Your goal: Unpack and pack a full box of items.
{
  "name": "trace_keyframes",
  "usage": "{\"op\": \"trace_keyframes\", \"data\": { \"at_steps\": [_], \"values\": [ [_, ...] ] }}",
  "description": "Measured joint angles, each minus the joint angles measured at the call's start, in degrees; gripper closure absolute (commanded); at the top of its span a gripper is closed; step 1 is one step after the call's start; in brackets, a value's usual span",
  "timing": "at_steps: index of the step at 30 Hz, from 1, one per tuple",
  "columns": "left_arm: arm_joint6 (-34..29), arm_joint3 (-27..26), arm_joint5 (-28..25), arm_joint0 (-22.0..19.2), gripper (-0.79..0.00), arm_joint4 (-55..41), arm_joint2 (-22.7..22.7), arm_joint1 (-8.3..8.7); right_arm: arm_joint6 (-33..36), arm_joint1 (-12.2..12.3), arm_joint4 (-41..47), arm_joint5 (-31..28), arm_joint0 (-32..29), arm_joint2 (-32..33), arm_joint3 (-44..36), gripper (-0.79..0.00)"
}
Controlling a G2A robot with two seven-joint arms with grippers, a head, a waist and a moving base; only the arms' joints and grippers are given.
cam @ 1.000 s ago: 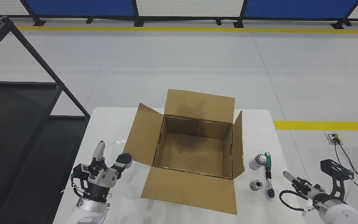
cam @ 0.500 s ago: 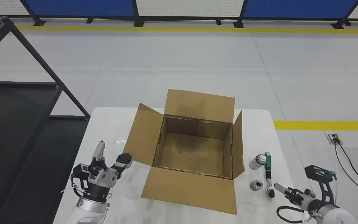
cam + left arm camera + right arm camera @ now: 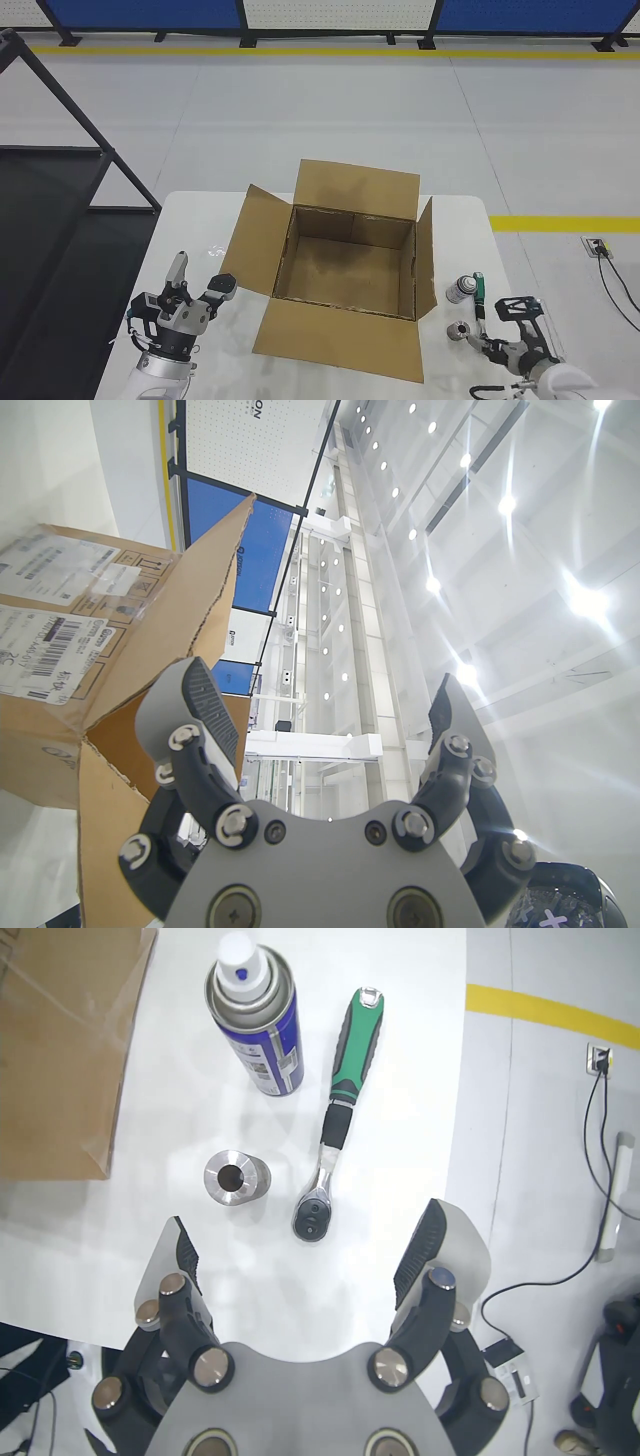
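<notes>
The white bench shows, left to right: left gripper, jaws released, pointing upward beside the box's left flap; open cardboard box at centre; upright spray can, steel socket and green-handled ratchet wrench just right of it; right gripper, jaws released, near the wrench's head.

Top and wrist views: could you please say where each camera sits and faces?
Left wrist: on that wrist, facing up past the box to the ceiling; open left hand shows.
Right wrist: on that wrist, facing down at spray can, socket, ratchet; open right hand shows.
Top: overhead, facing down at the table; both hands show.
Top and right wrist share the ratchet.
</notes>
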Motion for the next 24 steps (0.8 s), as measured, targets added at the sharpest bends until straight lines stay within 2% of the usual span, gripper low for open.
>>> {"op": "trace_keyframes", "data": {
  "at_steps": [11, 15, 17, 20, 22, 24],
  "values": [
    [0.00, 0.00, 0.00, 0.00, -0.785, 0.00, 0.00, 0.00, 1.19, 0.82, 1.74, -11.31, 6.59, -3.77, 9.34, -0.785],
    [0.00, 0.00, 0.00, 0.00, -0.785, 0.00, 0.00, 0.00, 0.83, 1.05, 3.18, -13.17, 7.70, -4.08, 11.37, -0.785],
    [0.00, 0.00, 0.00, 0.00, -0.785, 0.00, 0.00, 0.00, 0.69, 1.15, 3.90, -13.81, 8.12, -4.32, 12.09, -0.720],
    [0.00, 0.00, 0.00, 0.00, -0.785, 0.00, 0.00, 0.00, 0.53, 1.29, 4.42, -14.18, 8.49, -4.63, 12.75, -0.693],
    [0.00, 0.00, 0.00, 0.00, -0.785, 0.00, 0.00, 0.00, 0.48, 1.38, 4.59, -14.31, 8.70, -4.83, 13.04, -0.616],
    [0.00, 0.00, 0.00, 0.00, -0.785, 0.00, 0.00, 0.00, 0.39, 1.46, 4.79, -14.34, 8.88, -5.14, 13.21, -0.616]
  ]
}}
